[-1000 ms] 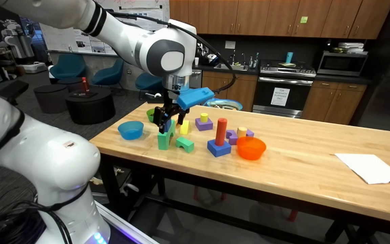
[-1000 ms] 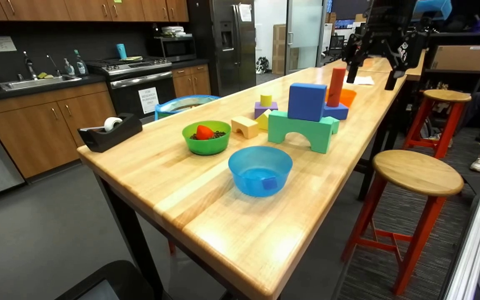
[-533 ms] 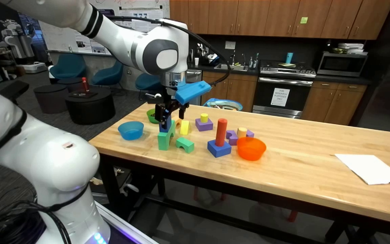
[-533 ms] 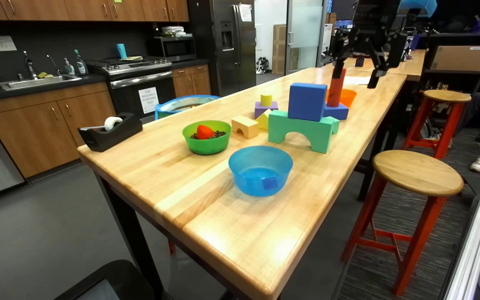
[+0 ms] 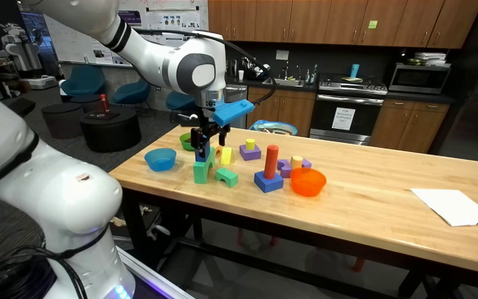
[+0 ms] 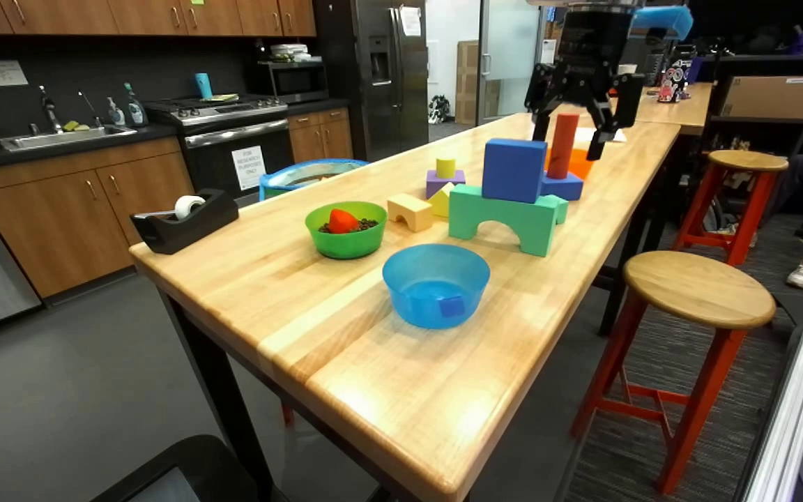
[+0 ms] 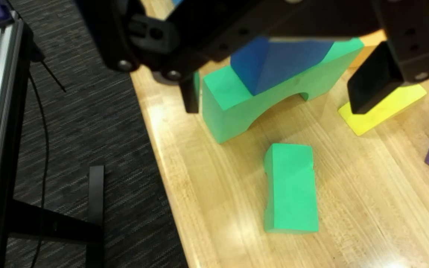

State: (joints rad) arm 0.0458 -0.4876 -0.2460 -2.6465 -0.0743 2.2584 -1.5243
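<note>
Near the blue block (atop a green arch), the pincer gapes.

Wooden table carries blocks; 3 bowls; paper

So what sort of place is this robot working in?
Most likely a research lab with a kitchen area. The stove carries a sign reading "For research purposes only", there is a sink, and what looks like another robot stands in the background.

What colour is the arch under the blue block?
The arch is green, clearest in an exterior view.
</note>
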